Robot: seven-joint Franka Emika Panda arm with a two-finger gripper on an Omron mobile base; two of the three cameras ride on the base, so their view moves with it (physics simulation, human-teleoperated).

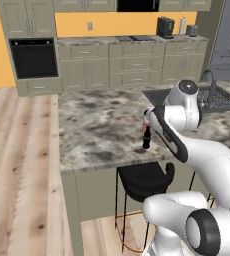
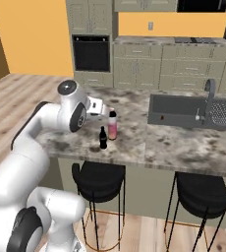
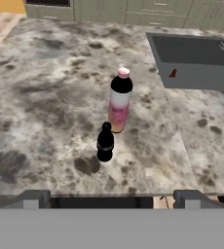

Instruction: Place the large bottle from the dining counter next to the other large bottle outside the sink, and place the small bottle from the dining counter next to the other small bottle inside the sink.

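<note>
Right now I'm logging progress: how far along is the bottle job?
Nothing is done yet. The large bottle and small bottle both stand on the dining counter, untouched. The gripper hovers above them, fingers open and empty. Both bottles have yet to go to the sink.

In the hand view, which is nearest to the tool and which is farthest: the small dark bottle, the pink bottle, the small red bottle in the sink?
1. The small dark bottle, standing on the dining counter, just ahead of the tool.
2. The pink bottle, right behind it, slightly to the right.
3. The small red bottle, far off inside the sink, upper right.
</note>
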